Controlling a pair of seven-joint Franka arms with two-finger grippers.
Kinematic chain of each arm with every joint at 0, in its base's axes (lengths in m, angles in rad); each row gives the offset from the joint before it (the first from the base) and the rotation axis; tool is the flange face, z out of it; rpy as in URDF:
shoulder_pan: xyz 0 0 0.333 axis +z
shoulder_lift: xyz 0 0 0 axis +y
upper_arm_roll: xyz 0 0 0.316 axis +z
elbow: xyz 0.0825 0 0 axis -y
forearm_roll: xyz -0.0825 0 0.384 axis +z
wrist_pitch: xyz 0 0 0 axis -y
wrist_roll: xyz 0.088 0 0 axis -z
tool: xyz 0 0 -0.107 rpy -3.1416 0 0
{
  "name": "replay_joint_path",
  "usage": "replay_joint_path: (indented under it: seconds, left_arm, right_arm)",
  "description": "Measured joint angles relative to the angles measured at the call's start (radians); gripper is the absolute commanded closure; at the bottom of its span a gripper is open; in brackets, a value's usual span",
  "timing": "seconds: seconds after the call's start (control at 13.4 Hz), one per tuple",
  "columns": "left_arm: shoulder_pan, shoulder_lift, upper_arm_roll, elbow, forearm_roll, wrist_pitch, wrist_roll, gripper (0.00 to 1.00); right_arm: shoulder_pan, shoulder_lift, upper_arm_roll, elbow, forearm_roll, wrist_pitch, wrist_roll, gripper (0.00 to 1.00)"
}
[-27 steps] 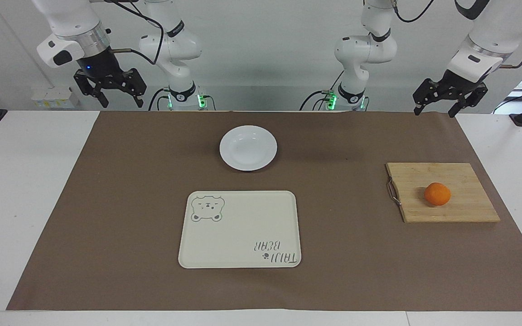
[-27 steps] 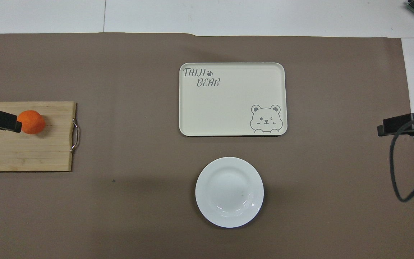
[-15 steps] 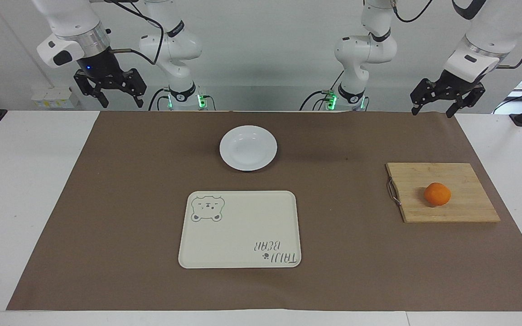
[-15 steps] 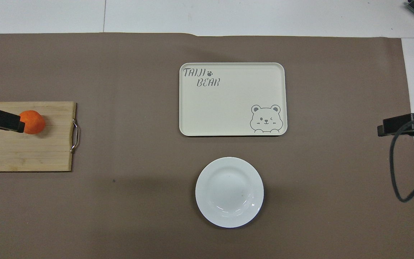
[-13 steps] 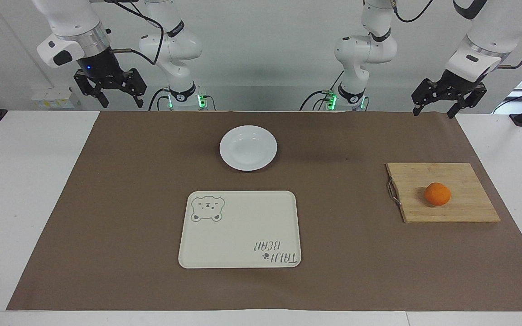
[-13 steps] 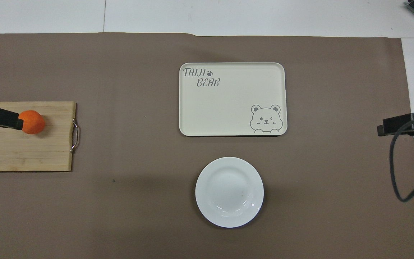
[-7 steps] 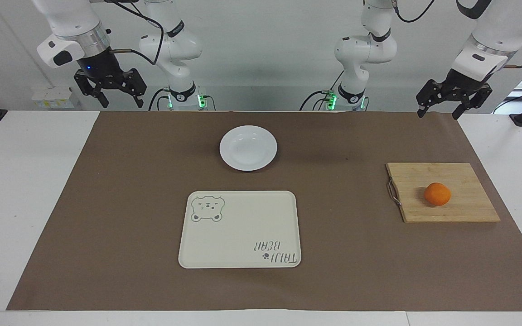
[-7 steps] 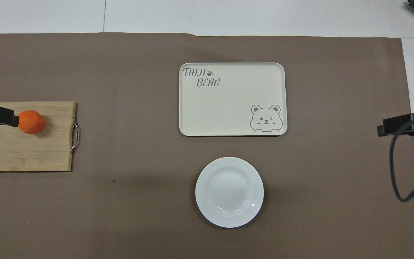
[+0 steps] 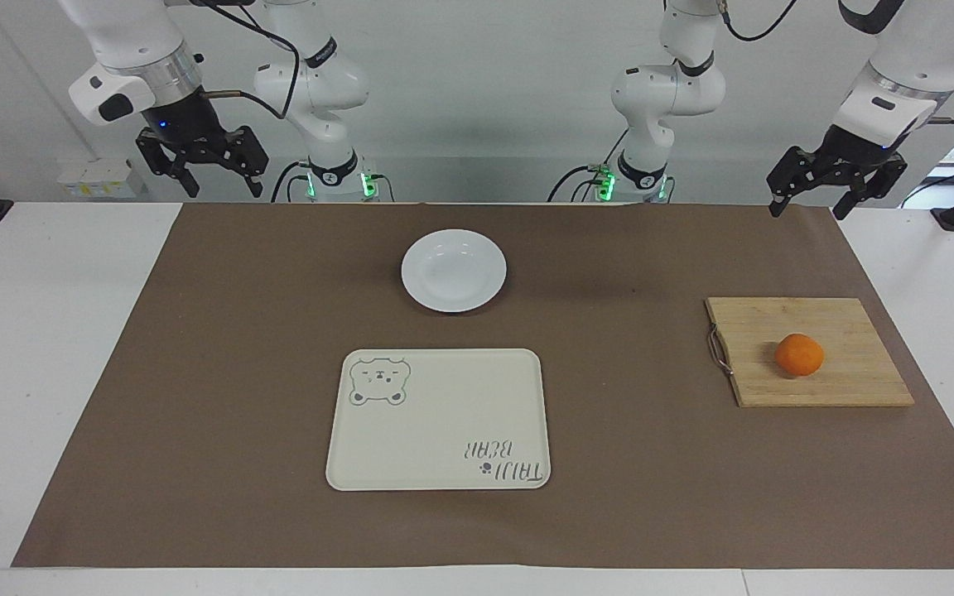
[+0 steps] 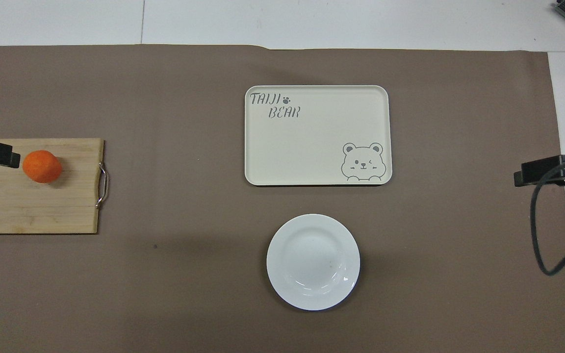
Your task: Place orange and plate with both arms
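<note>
Orange [image 9: 799,355] sits on cutting board [image 9: 808,351], plate [image 9: 454,271] nearer robots. Left gripper [image 9: 837,184] and right gripper [image 9: 202,164] hang high, open, empty. Advice: descend vertically, straddle fruit centrally.

Small round orange [image 9: 799,354], bright and smooth, resting on a wooden cutting board [image 9: 850,382] at the left arm's end of the surface, nothing touching it. Round white plate [image 9: 454,271], glossy, shallow, with raised rim, lying flat and upright on the brown mat [image 9: 237,372], empty, about midway between the two arms' ends. Plate nearer to the robots than the cream tray [image 9: 436,430] with bear drawing, close to it but apart. Orange and plate well apart from each other.
</note>
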Motion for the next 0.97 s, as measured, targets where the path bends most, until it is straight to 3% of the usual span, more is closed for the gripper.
replay_joint_path:
  seconds: [0.97]
  left_arm:
    - [0.088, 0.046, -0.004, -0.09, 0.0, 0.162, 0.105, 0.0]
  right_arm:
    - [0.0, 0.0, 0.0, -0.008, 0.0, 0.001, 0.0, 0.0]
